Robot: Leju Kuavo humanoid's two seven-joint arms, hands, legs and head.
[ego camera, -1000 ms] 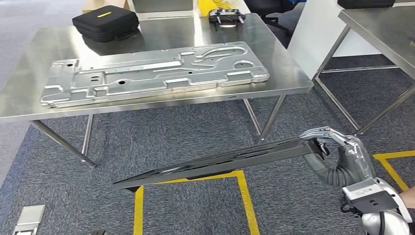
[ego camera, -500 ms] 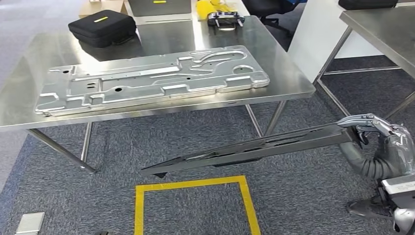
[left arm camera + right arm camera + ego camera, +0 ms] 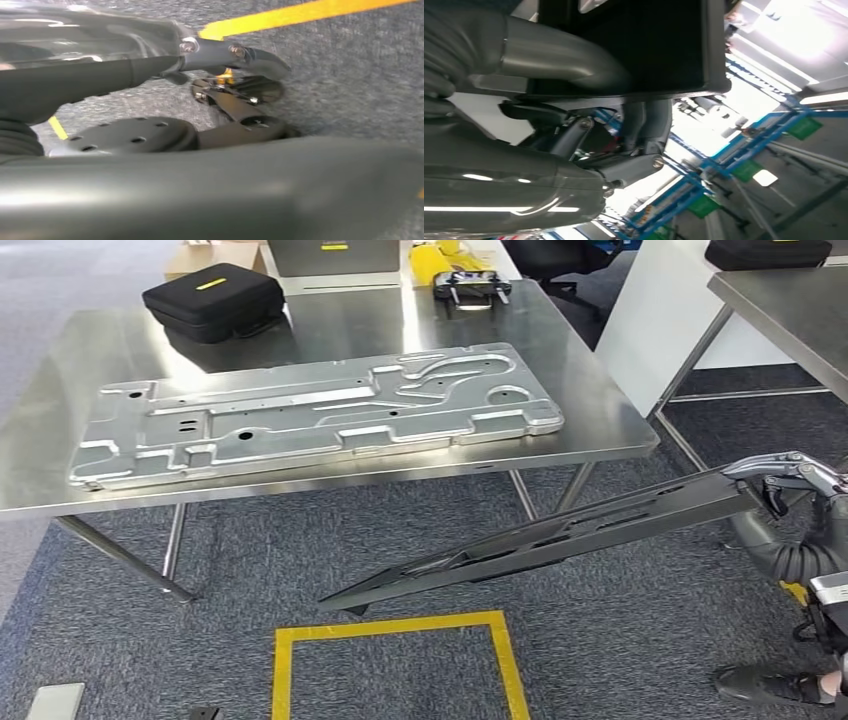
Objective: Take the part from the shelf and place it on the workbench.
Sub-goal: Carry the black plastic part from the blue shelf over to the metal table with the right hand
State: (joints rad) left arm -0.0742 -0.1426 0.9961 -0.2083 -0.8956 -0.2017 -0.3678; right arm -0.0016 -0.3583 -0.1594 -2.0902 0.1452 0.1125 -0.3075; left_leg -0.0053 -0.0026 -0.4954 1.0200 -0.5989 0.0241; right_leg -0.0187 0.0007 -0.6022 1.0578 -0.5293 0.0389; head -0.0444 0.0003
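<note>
1. I read the right hand point(image 3: 790, 485) as clamped on one end of the part point(image 3: 545, 540); the right wrist view shows thumb and fingers wrapped over its edge.
2. The part hangs over the carpet, below the workbench point(image 3: 600, 415) edge and short of it.
3. Its long axis runs from the right hand down and leftward, free end lowest.
4. The part is long, flat, black, with slotted cut-outs.
5. A silver panel point(image 3: 310, 415) already lies on the workbench.
6. Left hand point(image 3: 220, 70): I judge it holds nothing, fingers apart.
</note>
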